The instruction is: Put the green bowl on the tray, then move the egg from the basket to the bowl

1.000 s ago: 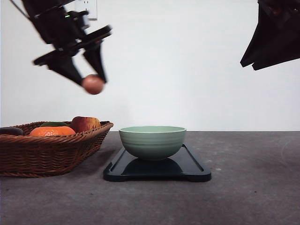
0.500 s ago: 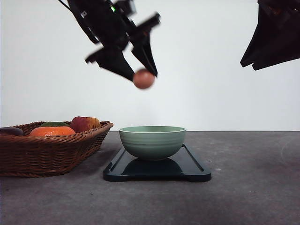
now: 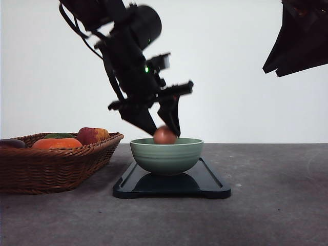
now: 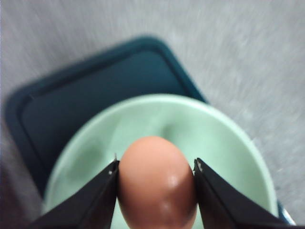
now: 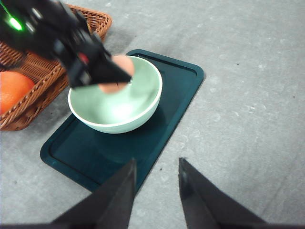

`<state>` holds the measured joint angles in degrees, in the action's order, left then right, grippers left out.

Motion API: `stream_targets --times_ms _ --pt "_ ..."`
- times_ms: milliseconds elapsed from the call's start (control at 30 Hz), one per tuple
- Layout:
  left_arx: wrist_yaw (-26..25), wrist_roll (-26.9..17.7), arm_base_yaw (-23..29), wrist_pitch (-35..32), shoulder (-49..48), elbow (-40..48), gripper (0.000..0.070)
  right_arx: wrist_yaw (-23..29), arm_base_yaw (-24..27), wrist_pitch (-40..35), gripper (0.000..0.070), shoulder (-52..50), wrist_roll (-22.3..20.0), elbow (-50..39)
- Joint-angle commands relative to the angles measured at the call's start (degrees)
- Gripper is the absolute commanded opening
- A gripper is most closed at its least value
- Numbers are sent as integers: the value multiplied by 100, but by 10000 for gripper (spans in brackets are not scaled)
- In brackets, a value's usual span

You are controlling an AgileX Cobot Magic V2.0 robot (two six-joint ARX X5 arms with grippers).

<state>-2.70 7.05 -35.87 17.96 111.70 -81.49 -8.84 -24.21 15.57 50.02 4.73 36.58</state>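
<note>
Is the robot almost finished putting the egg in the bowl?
Almost! Done: the green bowl already sits on the tray. In hand: the left end effector is shut on the egg, holding it right at the bowl's rim, just above the inside. Left: lower it a little, let go, and pull away. The right end effector hangs open off to the side. The basket holds only fruit now.

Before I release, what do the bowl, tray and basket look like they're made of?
Green bowl: likely glazed ceramic, smooth with a soft sheen and faint ridges outside. Tray: dark, smooth and slightly glossy, reflecting the bowl; probably plastic, possibly lacquered. Basket: woven brown wicker with a braided rim. Egg, held in the left tool, has a smooth, slightly shiny brown shell.
</note>
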Motion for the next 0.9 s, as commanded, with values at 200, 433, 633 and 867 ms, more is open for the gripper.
stream_targets --times_ms 200,433,633,867 --pt "20 -53 -138 -75 419 -149 184 7 -28 -50 174 44 -26 22" --pt "119 -57 -261 -116 474 -149 198 7 -28 -48 174 44 -26 22" --pt "146 -56 -277 -72 474 -151 364 4 -28 -46 174 44 -26 22" --pt "149 -106 -234 653 373 -654 364 4 -28 -35 174 44 -26 22"
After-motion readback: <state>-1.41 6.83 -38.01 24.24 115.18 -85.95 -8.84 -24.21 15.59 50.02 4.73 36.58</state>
